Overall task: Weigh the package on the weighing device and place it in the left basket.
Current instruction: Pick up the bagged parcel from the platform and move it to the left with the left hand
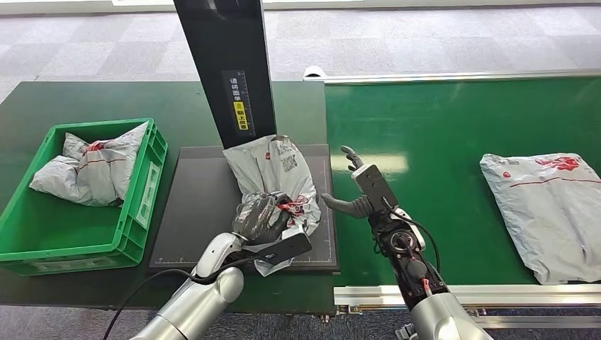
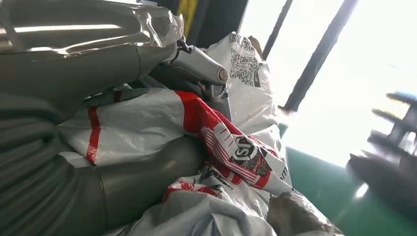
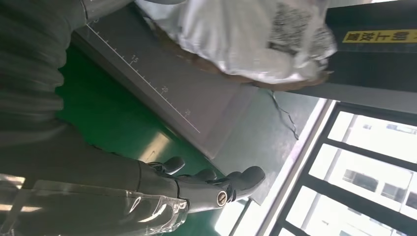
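- Package [image 1: 278,177] held up above the dark weighing device [image 1: 191,205], so no longer in place for weighing.
- Left robot hand [image 1: 261,218] wrapped around its near end, already lifting it, likely toward the green basket [image 1: 145,185].
- Right robot hand [image 1: 363,188] spread wide, holding nothing, beside the device.

You see two silver arms, black cables along them; the left hand [image 1: 264,218] and right hand [image 1: 363,190] are dark grey, with ribbed grey wrist covers.
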